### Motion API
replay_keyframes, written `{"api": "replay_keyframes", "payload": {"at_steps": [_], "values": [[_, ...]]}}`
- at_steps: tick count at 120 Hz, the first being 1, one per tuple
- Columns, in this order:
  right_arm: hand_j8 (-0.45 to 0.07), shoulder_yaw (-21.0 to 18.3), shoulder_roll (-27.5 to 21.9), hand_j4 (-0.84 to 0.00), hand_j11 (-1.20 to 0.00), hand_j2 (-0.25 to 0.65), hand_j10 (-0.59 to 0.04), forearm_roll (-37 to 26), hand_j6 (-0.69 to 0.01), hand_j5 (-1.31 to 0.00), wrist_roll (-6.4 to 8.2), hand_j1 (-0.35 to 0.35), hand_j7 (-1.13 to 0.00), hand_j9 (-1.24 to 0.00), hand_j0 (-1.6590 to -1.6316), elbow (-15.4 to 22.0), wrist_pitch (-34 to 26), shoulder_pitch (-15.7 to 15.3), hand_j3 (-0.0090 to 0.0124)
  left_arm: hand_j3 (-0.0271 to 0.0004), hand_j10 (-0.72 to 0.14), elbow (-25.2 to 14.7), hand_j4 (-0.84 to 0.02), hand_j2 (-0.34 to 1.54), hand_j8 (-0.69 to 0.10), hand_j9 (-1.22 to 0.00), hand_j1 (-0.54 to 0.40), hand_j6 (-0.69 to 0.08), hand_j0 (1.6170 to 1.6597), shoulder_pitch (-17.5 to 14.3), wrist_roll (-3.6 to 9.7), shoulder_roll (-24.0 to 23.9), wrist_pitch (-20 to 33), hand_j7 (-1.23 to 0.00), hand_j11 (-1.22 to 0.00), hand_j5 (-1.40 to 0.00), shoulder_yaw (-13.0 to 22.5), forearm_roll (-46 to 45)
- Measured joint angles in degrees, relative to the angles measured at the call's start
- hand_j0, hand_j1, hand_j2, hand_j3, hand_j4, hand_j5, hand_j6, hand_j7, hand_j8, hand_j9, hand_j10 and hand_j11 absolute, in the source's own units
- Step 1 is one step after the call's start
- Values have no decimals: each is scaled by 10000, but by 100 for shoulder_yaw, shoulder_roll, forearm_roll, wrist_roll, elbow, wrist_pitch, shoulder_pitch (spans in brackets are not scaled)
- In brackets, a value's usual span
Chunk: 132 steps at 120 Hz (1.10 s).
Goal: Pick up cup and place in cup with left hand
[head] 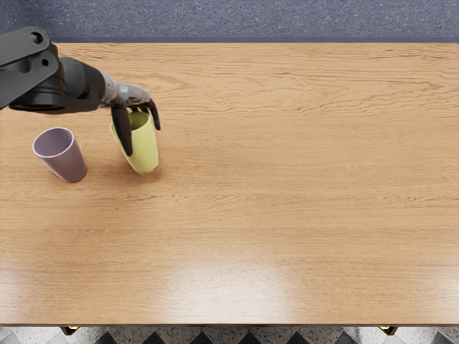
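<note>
Left hand [132, 97], inclined downward over the wooden table [287, 179], yellow cup [147, 147] being grasped between thumb and fingers, purple cup [66, 162] seen near it.

A wood-grained table [308, 179] shines with pale glare toward six o'clock. Beyond its twelve o'clock edge lies a speckled blue-grey surface [251, 20], perhaps carpet; past six o'clock, flooring [226, 334] with dark diamonds.

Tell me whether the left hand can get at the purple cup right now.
Probably, though the left hand is at the yellow cup and may need to leave it first. The purple cup stands close by, its mouth uncovered.
</note>
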Motion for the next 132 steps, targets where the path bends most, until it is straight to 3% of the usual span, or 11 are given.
{"api": "replay_keyframes", "payload": {"at_steps": [50, 73, 132], "values": [[-277, 0, 0, -277, -358, -56, -276, 0, -278, -358, 0, -3161, -358, -358, -16581, 0, -1, 0, 0, 0, -3836, -354, -4723, 1243, -2583, -6409, -1296, -3351, 16529, -266, 0, 1002, 90, -6385, -6563, -6390, -40, -24], [-277, 0, 0, -277, -358, -56, -276, 0, -278, -358, 0, -3161, -358, -358, -16581, 0, 1, 0, 0, 0, -3840, -370, -4754, 1241, -2517, -6445, -1353, -3312, 16528, -447, 0, 1172, 82, -6401, -6584, -6398, -40, -16], [-277, 0, 0, -277, -358, -56, -276, 0, -277, -358, 7, -3161, -358, -358, -16581, 0, 0, 0, 0, 0, -3783, -374, -4845, 1290, -2546, -6447, -1355, -3309, 16517, -491, -1, 1705, -457, -6400, -6671, -6296, -9, 11]]}}
